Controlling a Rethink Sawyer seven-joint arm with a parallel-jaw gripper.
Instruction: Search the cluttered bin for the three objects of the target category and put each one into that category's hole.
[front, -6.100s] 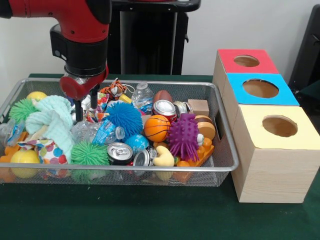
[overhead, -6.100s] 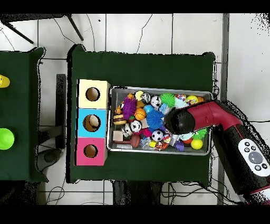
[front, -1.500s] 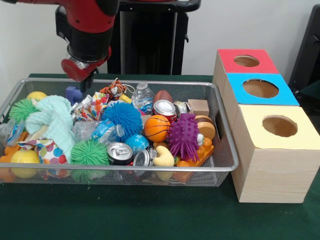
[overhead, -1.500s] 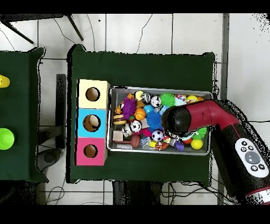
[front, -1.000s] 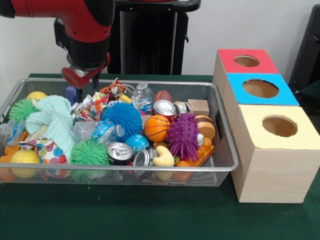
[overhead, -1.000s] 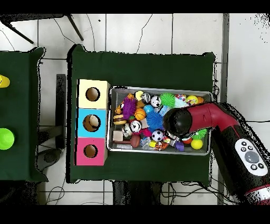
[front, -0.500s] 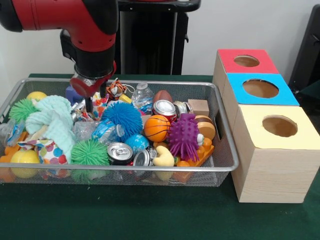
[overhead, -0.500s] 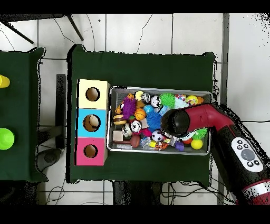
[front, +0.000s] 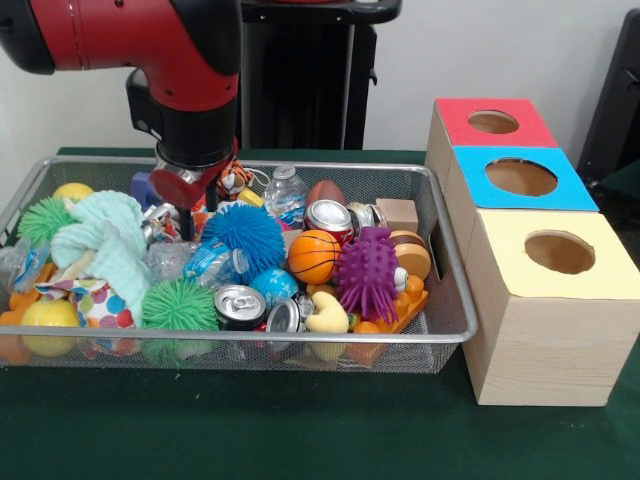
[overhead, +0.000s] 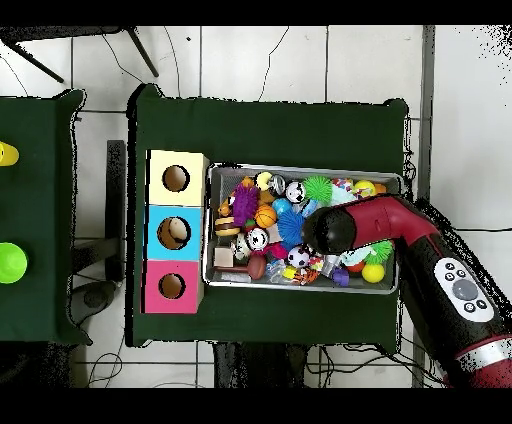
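Robotics lab, test-cell setup. Red and black arm (front: 150, 45) mounted at a surface (overhead: 270, 125) draped in dark green cloth. Wire-mesh bin (front: 440, 290) heaped with toys, cans and bottles as test objects. Beside it, a wooden sorting box (front: 540, 310) with red, blue and yellow tops, one round hole each. Pale tiled floor (overhead: 260, 60) with loose cables trailing across it. Second green-covered surface (overhead: 35, 150) off to one side. Plain white wall (front: 500, 45) behind.

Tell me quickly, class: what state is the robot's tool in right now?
Tool: low in the bin, among the toys; it is wide open; whether it is holding anything cannot be told.
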